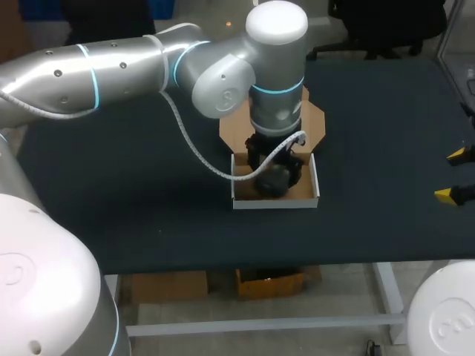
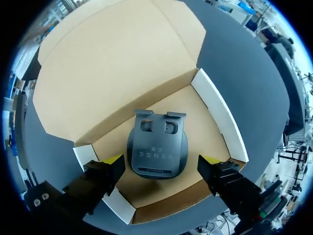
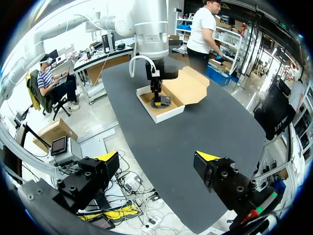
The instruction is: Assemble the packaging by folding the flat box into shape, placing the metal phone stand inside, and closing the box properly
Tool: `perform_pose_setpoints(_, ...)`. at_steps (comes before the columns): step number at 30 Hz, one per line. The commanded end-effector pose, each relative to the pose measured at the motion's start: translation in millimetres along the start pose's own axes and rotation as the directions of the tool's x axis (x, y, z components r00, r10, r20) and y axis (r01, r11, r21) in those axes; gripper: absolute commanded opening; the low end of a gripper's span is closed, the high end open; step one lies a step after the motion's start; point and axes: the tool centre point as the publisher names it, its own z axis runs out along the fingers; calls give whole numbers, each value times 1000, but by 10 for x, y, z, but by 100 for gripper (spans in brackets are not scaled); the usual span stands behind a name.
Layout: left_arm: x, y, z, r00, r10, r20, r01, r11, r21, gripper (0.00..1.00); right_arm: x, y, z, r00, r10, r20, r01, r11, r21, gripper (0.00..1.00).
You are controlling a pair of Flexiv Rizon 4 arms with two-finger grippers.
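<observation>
A shallow cardboard box (image 1: 312, 194) with white walls stands open at the table's middle, its brown lid flap (image 1: 315, 122) lying flat behind it. The dark metal phone stand (image 2: 157, 149) lies on the box's floor (image 2: 205, 127). My left gripper (image 2: 161, 169) hangs over the box, open, with a finger on either side of the stand and a gap to each. In the head view most of the stand (image 1: 273, 184) shows below the left wrist. My right gripper (image 1: 454, 176) is open at the table's right edge, far from the box (image 3: 164, 105), with nothing between its fingers (image 3: 105, 161).
The dark table top (image 1: 111, 200) stretches around the box on all sides. A white coiled cable (image 1: 194, 152) hangs from my left arm down past the box's left wall. The left arm crosses over the table's back left.
</observation>
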Motion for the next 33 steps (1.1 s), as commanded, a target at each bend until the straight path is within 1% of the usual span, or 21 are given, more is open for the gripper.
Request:
perform_pose_setpoints(1, 60, 14, -60, 999, -36, 11, 36, 999, -11, 100, 0, -3, -13, 1000, -1, -2, 1, 1000, -3, 100)
perform_pose_setpoints(7, 86, 23, -57, 991, -134, -13, 133, 991, -28, 100, 0, -3, -13, 1000, -1, -2, 1, 1000, -3, 100)
perform_pose_setpoints(12, 95, 26, -50, 980, -195, -33, 193, 980, -42, 100, 0, -3, -13, 1000, -1, -2, 1, 1000, -3, 100)
perform_pose_setpoints(19, 130, 37, -38, 963, -268, -31, 267, 963, -44, 100, 0, -3, -13, 1000, -1, -2, 1, 1000, -3, 100)
perform_pose_setpoints(23, 130, 28, -6, 947, -322, -15, 320, 946, -57, 100, 0, -3, -13, 1000, -1, -2, 1, 1000, -3, 100)
perform_pose_setpoints(24, 122, 29, 2, 944, -329, -19, 327, 943, -69, 100, 0, -3, -13, 1000, -1, -2, 1, 1000, -3, 100)
perform_pose_setpoints(33, 122, 29, 2, 944, -329, -19, 327, 943, -69, 100, 0, -3, -13, 1000, -1, -2, 1, 1000, -3, 100)
